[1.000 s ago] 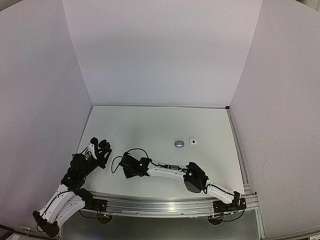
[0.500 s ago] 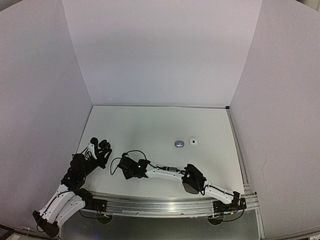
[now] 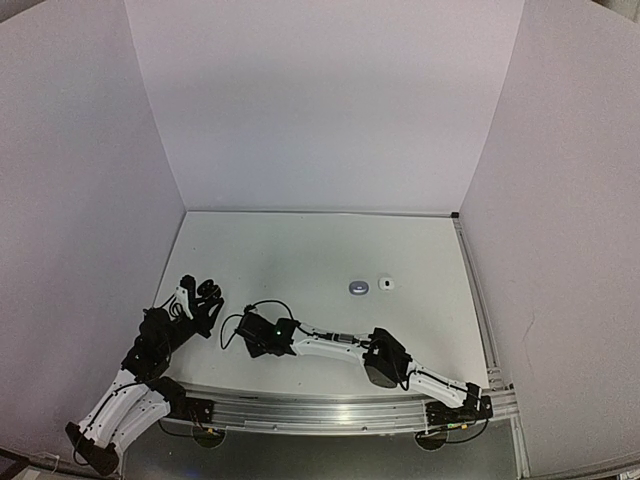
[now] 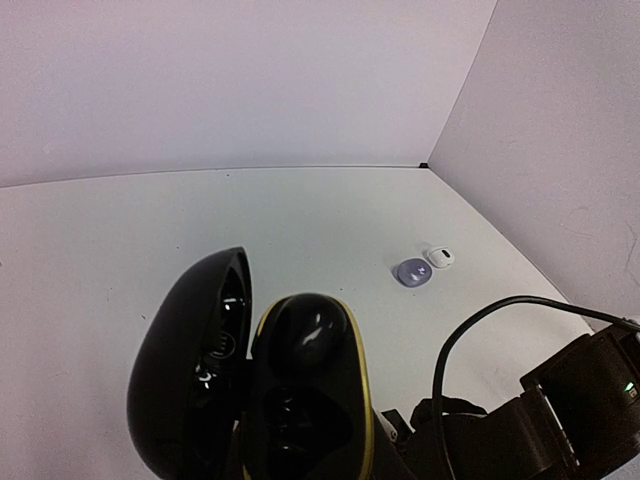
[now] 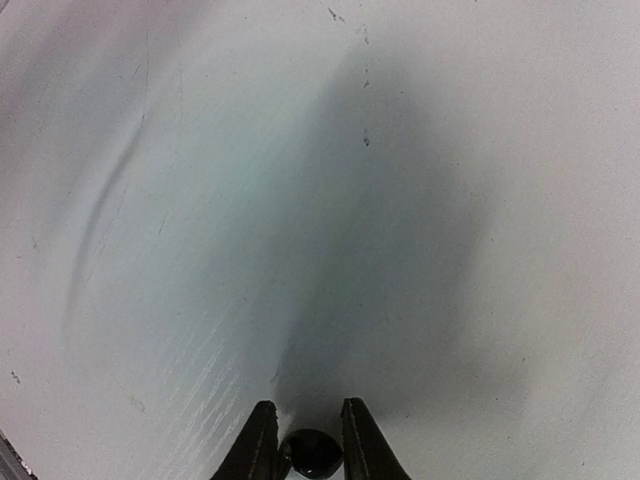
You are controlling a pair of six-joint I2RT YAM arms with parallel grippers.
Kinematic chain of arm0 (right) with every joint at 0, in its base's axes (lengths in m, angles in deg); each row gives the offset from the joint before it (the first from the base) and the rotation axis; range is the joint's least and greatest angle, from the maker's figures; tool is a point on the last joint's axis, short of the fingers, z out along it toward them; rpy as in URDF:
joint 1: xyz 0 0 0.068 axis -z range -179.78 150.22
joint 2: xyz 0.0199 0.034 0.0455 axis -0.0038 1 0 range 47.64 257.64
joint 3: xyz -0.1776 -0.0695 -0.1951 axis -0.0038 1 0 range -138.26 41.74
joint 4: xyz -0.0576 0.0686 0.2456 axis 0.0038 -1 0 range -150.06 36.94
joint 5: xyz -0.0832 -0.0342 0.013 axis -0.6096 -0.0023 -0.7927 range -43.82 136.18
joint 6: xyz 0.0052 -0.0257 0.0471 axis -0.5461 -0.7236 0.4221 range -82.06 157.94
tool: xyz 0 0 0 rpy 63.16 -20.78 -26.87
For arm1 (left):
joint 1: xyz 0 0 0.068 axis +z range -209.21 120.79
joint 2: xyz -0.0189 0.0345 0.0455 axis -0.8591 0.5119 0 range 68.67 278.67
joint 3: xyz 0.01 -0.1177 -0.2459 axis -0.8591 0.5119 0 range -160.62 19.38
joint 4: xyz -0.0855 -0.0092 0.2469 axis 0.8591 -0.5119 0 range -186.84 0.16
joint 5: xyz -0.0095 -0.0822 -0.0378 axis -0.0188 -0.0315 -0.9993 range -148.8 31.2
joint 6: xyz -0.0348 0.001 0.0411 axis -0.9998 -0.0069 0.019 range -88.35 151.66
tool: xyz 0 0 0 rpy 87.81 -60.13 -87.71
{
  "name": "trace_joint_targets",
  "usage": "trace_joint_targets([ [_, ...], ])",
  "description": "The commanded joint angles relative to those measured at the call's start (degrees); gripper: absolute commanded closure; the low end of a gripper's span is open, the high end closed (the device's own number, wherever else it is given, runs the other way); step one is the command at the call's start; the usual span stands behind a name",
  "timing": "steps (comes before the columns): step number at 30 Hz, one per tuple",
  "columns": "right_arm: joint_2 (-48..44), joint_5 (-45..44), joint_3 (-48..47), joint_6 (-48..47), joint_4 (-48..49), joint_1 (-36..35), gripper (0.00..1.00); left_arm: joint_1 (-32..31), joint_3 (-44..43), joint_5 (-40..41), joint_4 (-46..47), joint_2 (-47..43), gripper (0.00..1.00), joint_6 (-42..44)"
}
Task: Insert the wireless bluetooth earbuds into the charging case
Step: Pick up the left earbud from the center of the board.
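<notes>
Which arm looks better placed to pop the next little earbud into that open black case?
The right. The right end effector has a black earbud between its fingertips, near the left end effector, which holds the open black case.

Top view, changes over the last second. The right arm's elbow (image 3: 383, 360) has slid a little to the left and toward the near edge of the desk (image 3: 320, 250). The wrist housing (image 3: 265, 336) above the right gripper (image 5: 307, 405) has settled slightly nearer that edge and turned a touch. A green light (image 3: 274, 327), unseen a second ago and first visible half a second ago, now shows on its upper face. The white forearm link (image 3: 330, 346) between elbow and wrist is less slanted in the view. The arc of black cable (image 3: 265, 303) over the wrist sits slightly lower.
</notes>
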Motion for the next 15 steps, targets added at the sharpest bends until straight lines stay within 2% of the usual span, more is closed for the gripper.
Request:
trace_joint_targets([
  [1, -1.3, 0.6, 1.9, 0.4, -3.0, 0.1, 0.76, 0.2, 0.1, -0.4, 2.5, -0.5, 1.0, -0.5],
  [10, -2.7, 0.0, 3.5, 2.9, -7.3, -0.3, 0.77, 0.2, 0.1, -0.9, 2.7, -0.3, 1.0, -0.7],
  [15, -4.0, -0.9, 6.0, 3.9, -8.2, -0.3, 0.81, 0.2, 0.1, -1.1, 2.8, 0.0, 1.0, -0.8],
])
